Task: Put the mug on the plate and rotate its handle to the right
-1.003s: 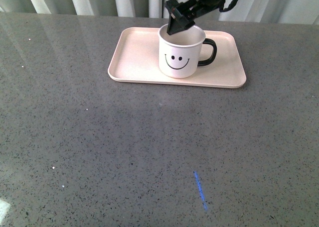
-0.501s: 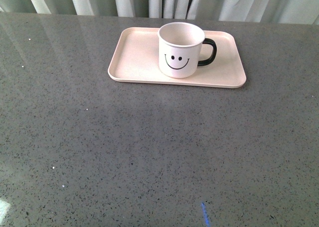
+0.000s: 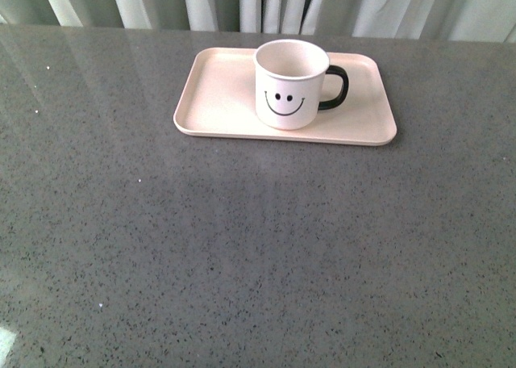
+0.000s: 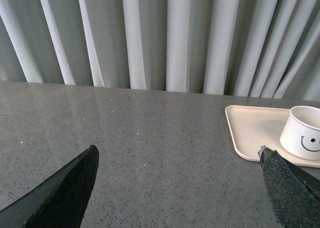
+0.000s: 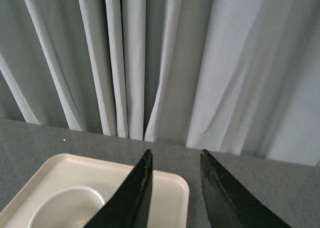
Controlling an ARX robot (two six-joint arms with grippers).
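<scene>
The white mug (image 3: pixel 289 84) with a black smiley face stands upright on the pale pink plate (image 3: pixel 218 94) at the far middle of the table. Its black handle (image 3: pixel 335 88) points right. Neither gripper shows in the front view. In the left wrist view my left gripper (image 4: pixel 177 155) is open and empty over bare table, with the plate (image 4: pixel 250 128) and mug (image 4: pixel 304 133) off to one side. In the right wrist view my right gripper (image 5: pixel 175 153) is open and empty, raised above the plate's (image 5: pixel 170 188) corner; the mug's rim (image 5: pixel 65 208) shows below.
The grey speckled table (image 3: pixel 242 247) spreads wide in front of the plate. Pale curtains (image 3: pixel 266 1) hang behind the table's far edge.
My right gripper let go of the mug's rim and rose out of the front view. The mug stays on the plate, handle to the right.
</scene>
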